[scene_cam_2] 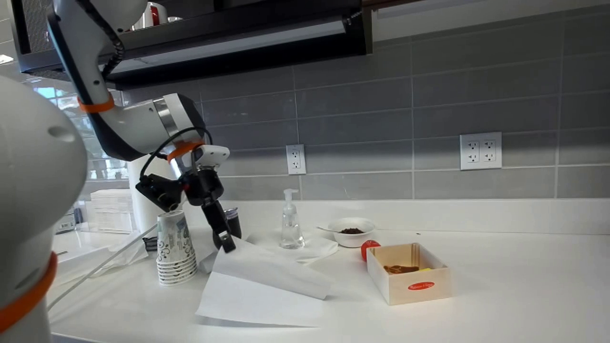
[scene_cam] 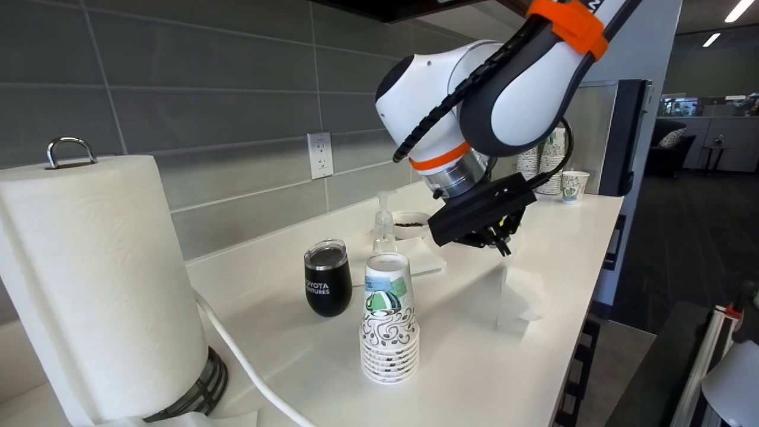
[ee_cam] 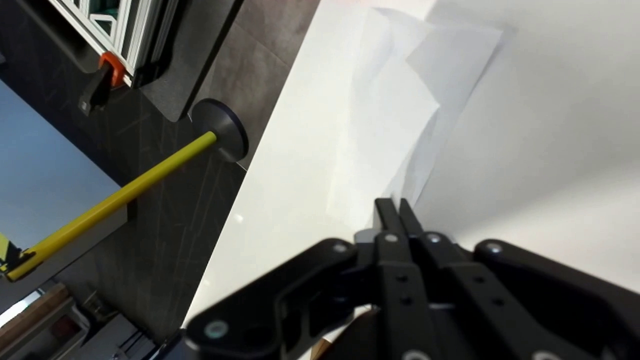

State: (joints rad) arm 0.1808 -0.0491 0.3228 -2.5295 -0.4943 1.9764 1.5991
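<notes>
In an exterior view, far left on the white counter [scene_cam_2: 514, 281], there's a pile of white paper [scene_cam_2: 112, 209], then a paper towel roll [scene_cam_2: 147, 212]. Next up is a stack of patterned cups [scene_cam_2: 176, 252], upside down with the rims at the bottom. Just right of those, the gripper [ee_cam: 394, 203] angles down with its fingers [ee_cam: 387, 220] pressed together, pinching a raised corner of a white paper sheet [scene_cam_2: 264, 297]. The wrist view also has the sheet running right up to the tips. A dark tumbler [scene_cam_2: 234, 224] peeks out from behind the gripper. The sheet itself is folded over, one layer rising to the tips and the rest reaching down to the counter. Right of that and further back, a clear pump bottle [scene_cam_2: 291, 231] stands by a second, flatter piece of paper [scene_cam_2: 318, 248], followed by a white bowl [scene_cam_2: 351, 241] with dark bits in it. A red round thing [scene_cam_2: 369, 247] sits just beside a light wooden box [scene_cam_2: 421, 290] with a red oval label and something brown inside.
</notes>
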